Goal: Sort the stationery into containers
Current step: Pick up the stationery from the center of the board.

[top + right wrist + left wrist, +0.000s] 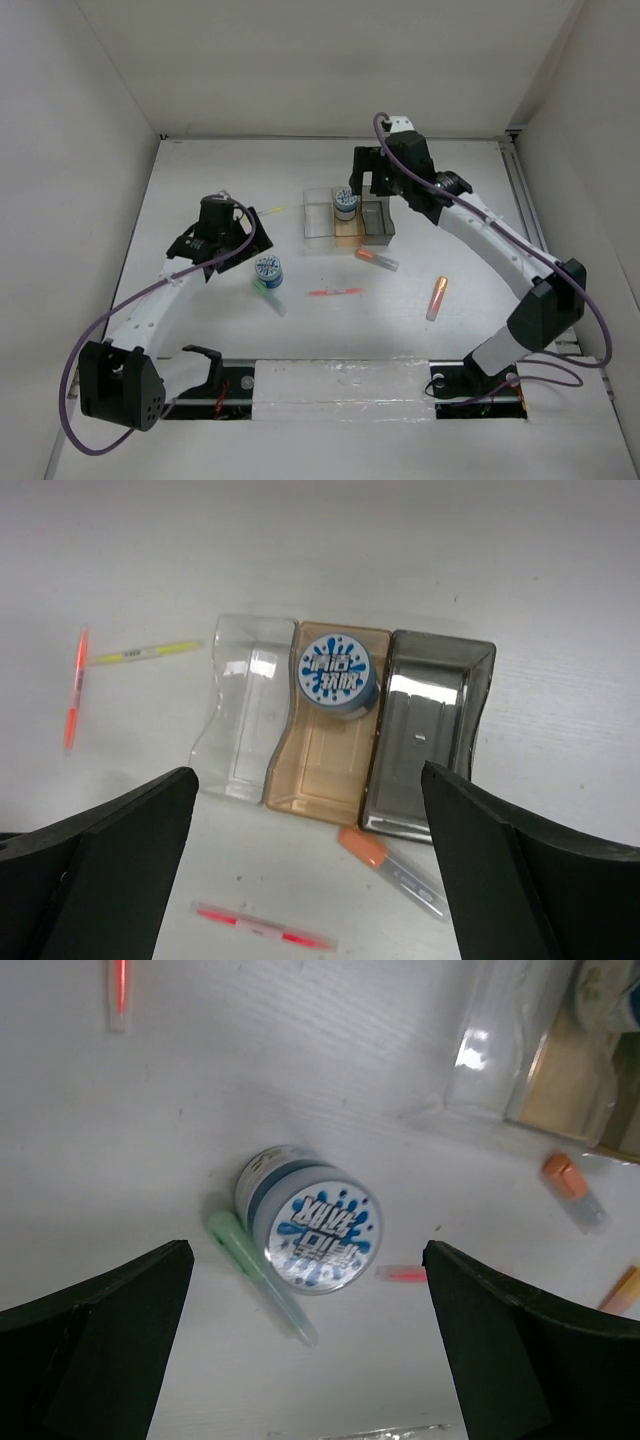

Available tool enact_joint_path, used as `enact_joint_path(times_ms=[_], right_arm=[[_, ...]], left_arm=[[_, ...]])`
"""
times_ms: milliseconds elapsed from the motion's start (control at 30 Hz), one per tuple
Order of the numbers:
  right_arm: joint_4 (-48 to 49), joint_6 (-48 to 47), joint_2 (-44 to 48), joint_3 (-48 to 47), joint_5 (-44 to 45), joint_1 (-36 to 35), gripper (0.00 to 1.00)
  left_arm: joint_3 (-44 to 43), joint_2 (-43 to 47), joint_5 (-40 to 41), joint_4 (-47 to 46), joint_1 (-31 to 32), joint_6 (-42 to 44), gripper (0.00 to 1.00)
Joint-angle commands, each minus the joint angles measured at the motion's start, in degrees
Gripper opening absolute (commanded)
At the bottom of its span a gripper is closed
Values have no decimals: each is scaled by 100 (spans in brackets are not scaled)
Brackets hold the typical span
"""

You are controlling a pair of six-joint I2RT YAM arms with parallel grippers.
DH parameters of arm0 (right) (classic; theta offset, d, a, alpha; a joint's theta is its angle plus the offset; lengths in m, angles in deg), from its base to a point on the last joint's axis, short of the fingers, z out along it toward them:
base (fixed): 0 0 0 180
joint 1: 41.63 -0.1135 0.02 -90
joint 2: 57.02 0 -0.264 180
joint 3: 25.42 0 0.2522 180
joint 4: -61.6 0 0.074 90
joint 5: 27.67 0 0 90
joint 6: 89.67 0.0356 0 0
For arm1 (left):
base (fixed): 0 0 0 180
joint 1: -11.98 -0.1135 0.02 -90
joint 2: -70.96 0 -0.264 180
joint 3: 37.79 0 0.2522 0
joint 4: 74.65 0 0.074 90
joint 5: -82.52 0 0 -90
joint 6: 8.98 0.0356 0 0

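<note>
blue-white roll (310,1222), round, splash-print lid, green marker (252,1272) touching

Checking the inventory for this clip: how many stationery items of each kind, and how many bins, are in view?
Round blue-white patterned rolls: 2
Short markers, one green, two orange: 3
Thin pens, red, orange-red, yellow-green: 3
Translucent rectangular plastic bins, clear, amber, smoky grey: 3
Total: 11
</note>
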Motion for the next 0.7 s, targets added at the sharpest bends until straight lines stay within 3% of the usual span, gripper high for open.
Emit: enact_joint_path(times_ms=[0, 300, 667], right_arm=[[81, -175, 418, 574, -31, -80, 100], [29, -175, 955, 970, -162, -27, 100], [29, -175, 1131, 1084, -162, -89, 100]], left_arm=[[392, 128, -187, -73, -4, -388, 100], [322, -312, 814, 173, 795, -818, 100], [261, -988, 885, -91, 796, -687, 100]])
